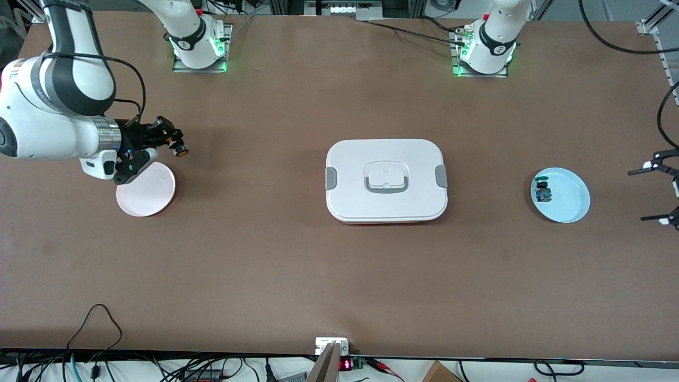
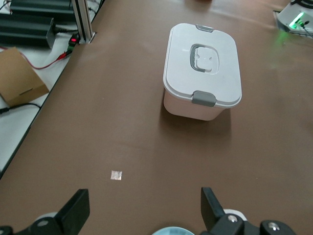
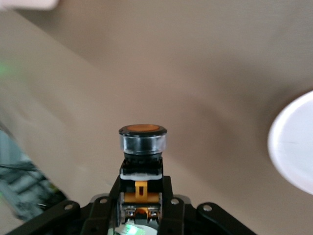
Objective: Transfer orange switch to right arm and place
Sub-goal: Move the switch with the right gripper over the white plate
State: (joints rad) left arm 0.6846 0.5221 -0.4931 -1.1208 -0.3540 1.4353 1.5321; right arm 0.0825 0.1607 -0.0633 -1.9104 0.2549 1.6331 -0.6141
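**Orange switch riding in the right arm's grasp**

I am watching the right gripper (image 1: 168, 139) clamping its fingers on the orange switch (image 3: 142, 147), hanging over bare table just beside the pink plate (image 1: 146, 189). The left gripper (image 1: 659, 192) is moving with fingers spread wide and empty, near the blue plate (image 1: 567, 204).

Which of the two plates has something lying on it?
The light blue plate toward the left arm's end: a small blue part lies on it. The pink plate is bare.
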